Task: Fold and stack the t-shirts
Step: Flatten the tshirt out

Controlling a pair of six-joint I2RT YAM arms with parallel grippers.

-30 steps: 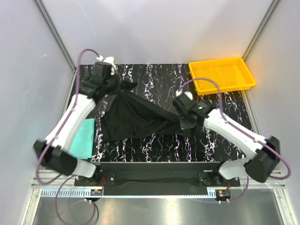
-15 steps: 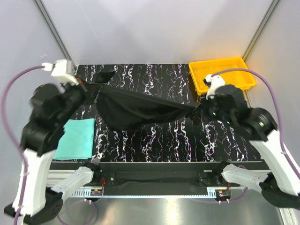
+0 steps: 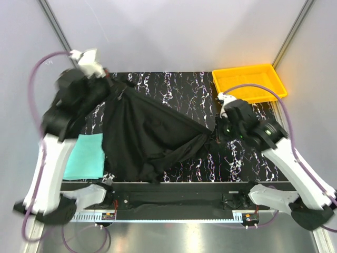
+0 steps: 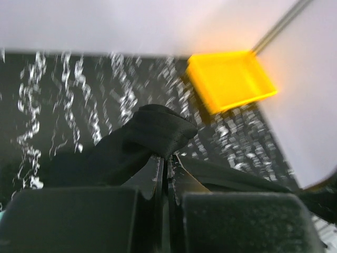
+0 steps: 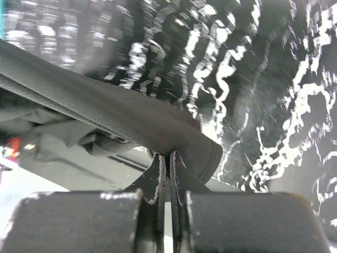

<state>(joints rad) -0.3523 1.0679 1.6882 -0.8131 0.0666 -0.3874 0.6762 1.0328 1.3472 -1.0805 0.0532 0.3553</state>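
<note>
Altogether two t-shirts (black (image 3: 142, 132), teal (image 3: 87, 158)), one tray (image 3: 250, 84).

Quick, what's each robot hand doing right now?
Left hand: closed on the black t-shirt.
Right hand: closed on the black t-shirt too.

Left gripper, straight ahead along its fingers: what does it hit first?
The black shirt: the left gripper is shut on a bunched fold of it, directly ahead. Past that, probably bare table. The tray sits right of the line, though depth is unclear.
</note>
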